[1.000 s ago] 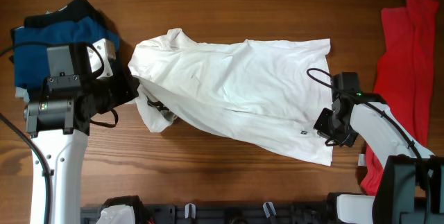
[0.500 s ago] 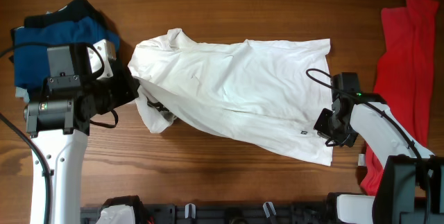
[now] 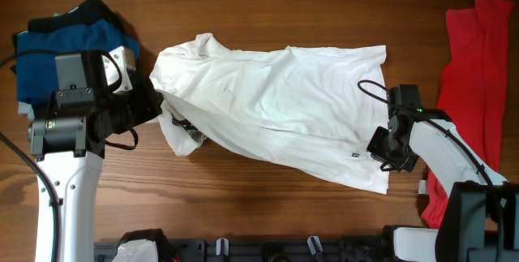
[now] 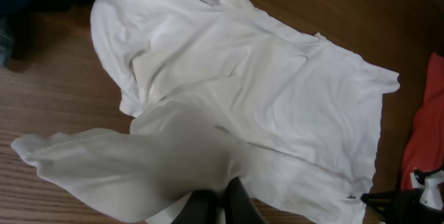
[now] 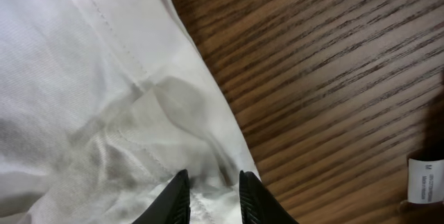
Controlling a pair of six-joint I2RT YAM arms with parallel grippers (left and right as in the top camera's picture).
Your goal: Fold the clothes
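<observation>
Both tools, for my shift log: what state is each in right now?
Left tool: shut on the white T-shirt.
Right tool: part open at the white T-shirt, at its edge.

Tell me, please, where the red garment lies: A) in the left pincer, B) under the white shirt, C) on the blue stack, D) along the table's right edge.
D: the red garment lies along the right edge of the table, clear of the white shirt.
</observation>
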